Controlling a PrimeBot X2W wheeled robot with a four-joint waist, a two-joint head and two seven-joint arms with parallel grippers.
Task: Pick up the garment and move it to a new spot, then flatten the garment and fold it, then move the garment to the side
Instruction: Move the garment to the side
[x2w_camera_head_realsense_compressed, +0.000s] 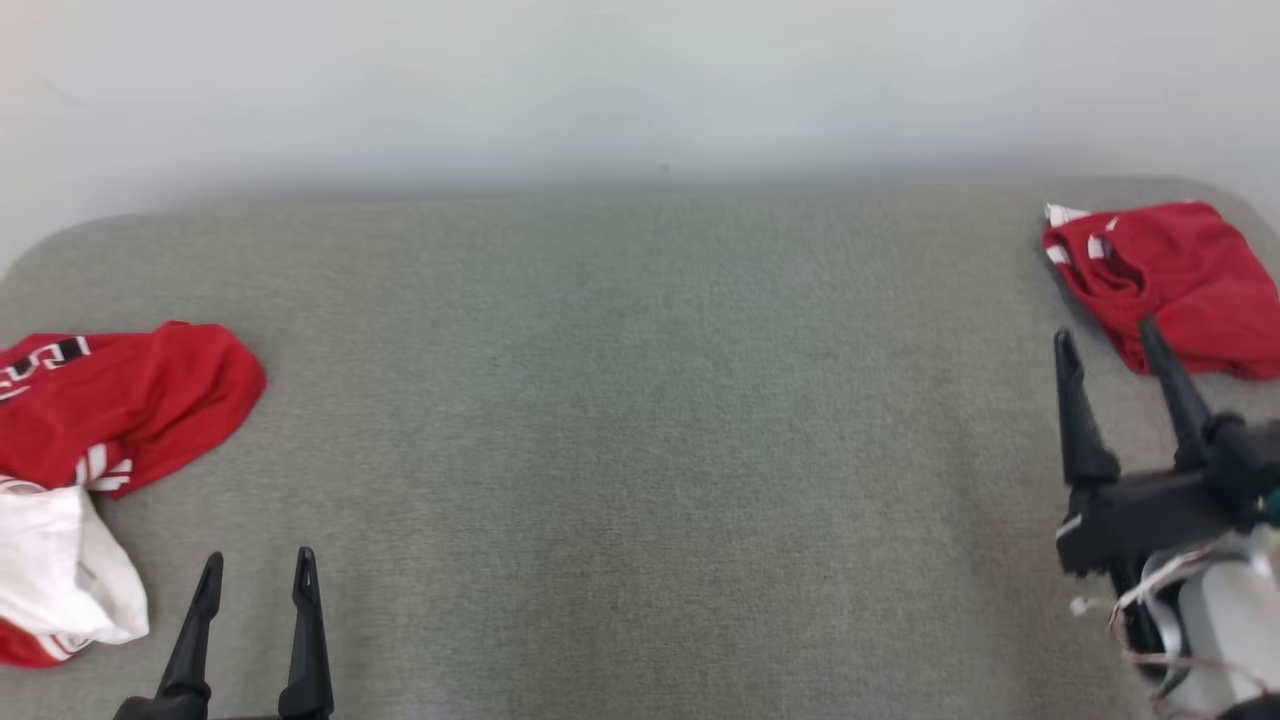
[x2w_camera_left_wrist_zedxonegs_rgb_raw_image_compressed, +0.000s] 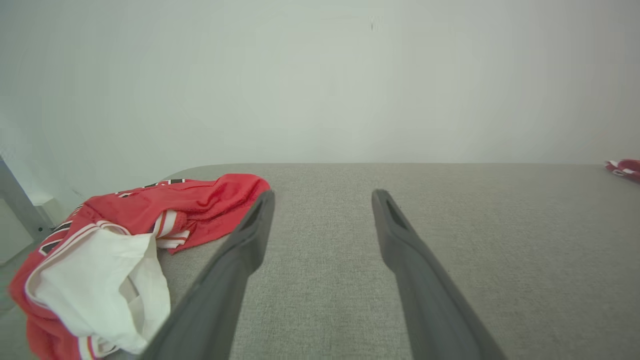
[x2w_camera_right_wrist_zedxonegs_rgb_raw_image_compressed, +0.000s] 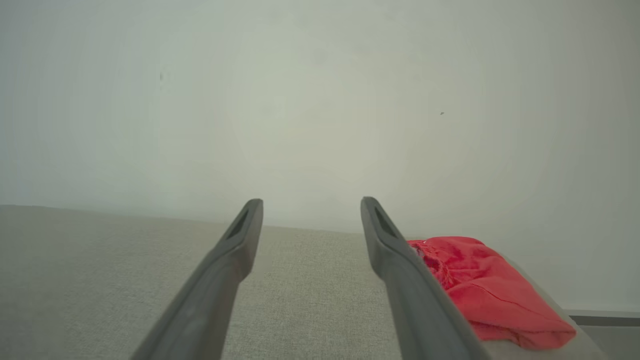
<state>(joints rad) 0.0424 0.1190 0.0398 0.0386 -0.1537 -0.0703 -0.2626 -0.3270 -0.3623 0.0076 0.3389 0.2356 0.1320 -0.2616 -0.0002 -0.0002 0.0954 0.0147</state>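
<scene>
On grey table (x2w_camera_head_realsense_compressed: 640, 400), 1 garment heap L (x2w_camera_head_realsense_compressed: 120, 410), 1 garment R (x2w_camera_head_realsense_compressed: 1190, 280)

Both the left fingers (x2w_camera_head_realsense_compressed: 305, 640) and the right fingers (x2w_camera_head_realsense_compressed: 1078, 430) are showing matt black in the head view and dark grey in the wrist views. The forearm (x2w_camera_head_realsense_compressed: 1220, 610) behind the right fingers is looking silver-white. The surface (x2w_camera_head_realsense_compressed: 640, 420) under the fingers is showing a plain, flecked grey-green weave, and the wall (x2w_camera_head_realsense_compressed: 640, 80) beyond them is looking pale off-white. Left of the left fingers, a garment (x2w_camera_head_realsense_compressed: 130, 400) is showing bright red, with white-and-black lettering and white stripes. Its white part (x2w_camera_head_realsense_compressed: 50, 570), edged in red and white bands, is lying on the near side. Just beyond the right fingers, a second garment (x2w_camera_head_realsense_compressed: 1190, 280) is showing the same red, with white stripes along one edge.
</scene>
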